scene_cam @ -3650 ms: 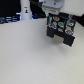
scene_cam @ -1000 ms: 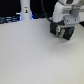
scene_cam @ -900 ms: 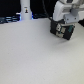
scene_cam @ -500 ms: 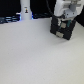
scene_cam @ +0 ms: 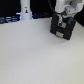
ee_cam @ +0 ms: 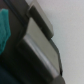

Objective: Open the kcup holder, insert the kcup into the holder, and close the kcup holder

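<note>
The kcup holder (scene_cam: 60,29) is a black box with two pale grey handles, standing at the back of the white table toward the exterior view's right. My gripper (scene_cam: 62,18) hangs from the white arm right at its top and blends into the dark box, so its fingers cannot be made out. The wrist view is very close on the holder's black front (ee_cam: 30,55), with two grey handles (ee_cam: 42,47) running diagonally. A blurred teal-green patch (ee_cam: 4,30) sits at that picture's edge; I cannot tell whether it is the kcup.
A tall white bottle-like object (scene_cam: 25,10) stands at the back toward the exterior view's left, against a dark backdrop. The white table (scene_cam: 35,60) stretches forward from the holder.
Over the last second the arm and the dark block under it stayed almost in place. Compared with 3.6 s ago they sit farther back.
</note>
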You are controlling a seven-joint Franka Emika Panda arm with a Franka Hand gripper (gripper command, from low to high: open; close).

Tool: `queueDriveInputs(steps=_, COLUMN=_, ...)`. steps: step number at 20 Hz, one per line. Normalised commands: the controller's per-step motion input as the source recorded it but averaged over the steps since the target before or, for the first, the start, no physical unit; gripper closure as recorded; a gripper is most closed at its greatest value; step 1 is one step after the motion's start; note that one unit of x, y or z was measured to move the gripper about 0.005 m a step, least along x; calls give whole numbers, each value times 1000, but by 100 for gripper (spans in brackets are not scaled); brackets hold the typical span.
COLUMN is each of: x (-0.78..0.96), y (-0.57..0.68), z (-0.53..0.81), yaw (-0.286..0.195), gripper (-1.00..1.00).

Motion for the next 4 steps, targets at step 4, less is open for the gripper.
queueDriveInputs(steps=4, x=76, y=30, z=316, yaw=-6, gripper=-100)
